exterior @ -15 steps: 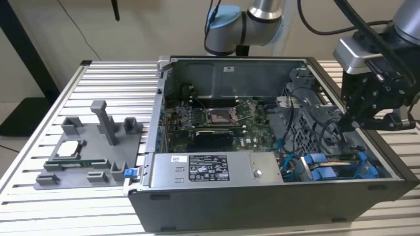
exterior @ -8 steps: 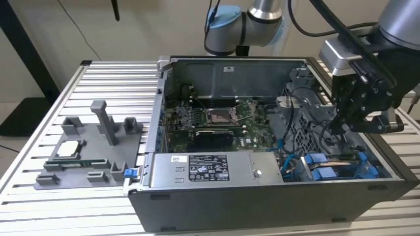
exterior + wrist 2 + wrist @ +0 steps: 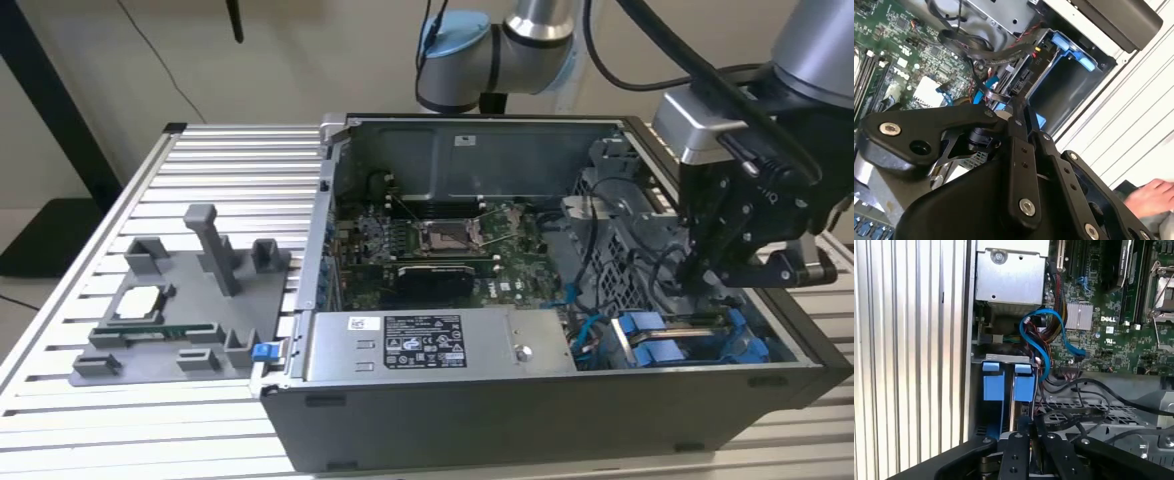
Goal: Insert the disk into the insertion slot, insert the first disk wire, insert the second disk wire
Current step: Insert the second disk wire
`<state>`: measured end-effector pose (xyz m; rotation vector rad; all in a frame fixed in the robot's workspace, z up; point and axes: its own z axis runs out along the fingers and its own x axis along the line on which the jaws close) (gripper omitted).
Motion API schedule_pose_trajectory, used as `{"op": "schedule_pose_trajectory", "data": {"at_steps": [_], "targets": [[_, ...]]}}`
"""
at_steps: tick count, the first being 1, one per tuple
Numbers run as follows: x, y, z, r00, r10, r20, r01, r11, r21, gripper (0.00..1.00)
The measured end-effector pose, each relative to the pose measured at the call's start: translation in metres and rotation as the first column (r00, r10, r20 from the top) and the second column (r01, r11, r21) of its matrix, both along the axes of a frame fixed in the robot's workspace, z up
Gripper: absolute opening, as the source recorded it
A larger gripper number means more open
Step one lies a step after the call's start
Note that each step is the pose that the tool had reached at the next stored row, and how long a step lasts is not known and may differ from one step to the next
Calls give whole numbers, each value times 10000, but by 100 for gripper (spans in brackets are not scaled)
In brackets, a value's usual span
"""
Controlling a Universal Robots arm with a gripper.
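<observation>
Black hand (image 3: 727, 285) low inside open computer case (image 3: 441, 420), fingers close together, over insertion slot (image 3: 1066, 85) at exterior view's right corner. Blue rails (image 3: 1004, 385) and blue cable (image 3: 1046, 322) in that slot; disk hard to make out. Power-supply box (image 3: 427, 345) along case's near wall. Case on slatted table (image 3: 80, 240).
</observation>
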<state>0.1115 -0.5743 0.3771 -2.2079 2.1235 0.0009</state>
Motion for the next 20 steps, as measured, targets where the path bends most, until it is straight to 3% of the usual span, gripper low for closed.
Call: {"op": "schedule_pose_trajectory", "data": {"at_steps": [3,13,16,20], "targets": [[2,-1,-46,10000,2,-7,-2,10000,0,0],[1,-1,-52,10000,2,-9,-2,10000,4,0],[12,-1,-83,10000,2,-59,-2,10000,10,0],[47,-1,-137,10000,2,-75,-2,10000,26,0]]}}
